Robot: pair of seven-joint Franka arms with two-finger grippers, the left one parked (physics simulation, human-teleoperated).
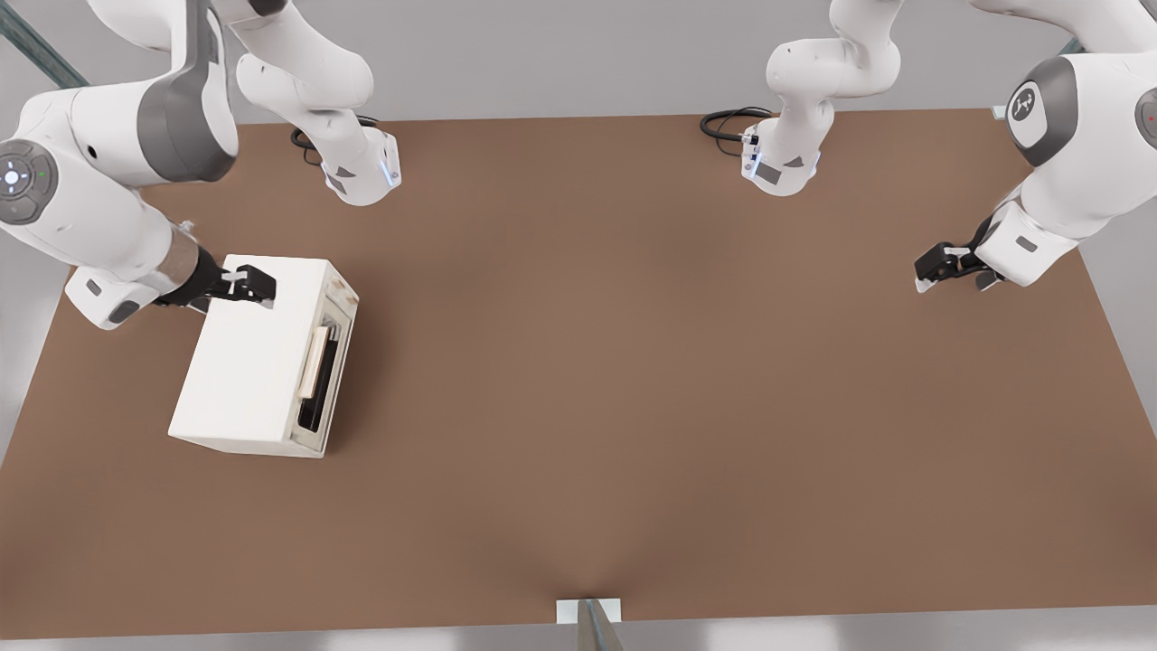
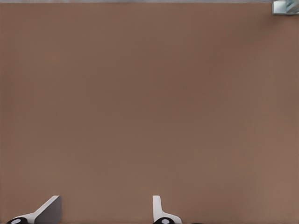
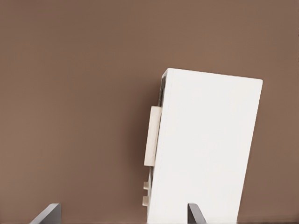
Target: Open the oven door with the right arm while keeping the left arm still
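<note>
Oven (image 1: pixel 249 375) sits on the table (image 1: pixel 633 362), at the front view's left. Claw (image 1: pixel 246 284) hovers above its top rear corner, fingers spread, nothing held. Door (image 1: pixel 324 371) faces away from the claw, across the oven's top. Handle (image 1: pixel 314 362) runs lengthwise along the door, beyond the fingertips (image 3: pixel 46 214). Right arm (image 1: pixel 99 217) is bent low, wrist angled down toward the oven.

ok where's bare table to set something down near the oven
Bare table runs from the oven door across to the front view's right, and along the near edge below the oven. It is crowded at the oven's far corner, where the right arm's gripper hangs, fingers open.
</note>
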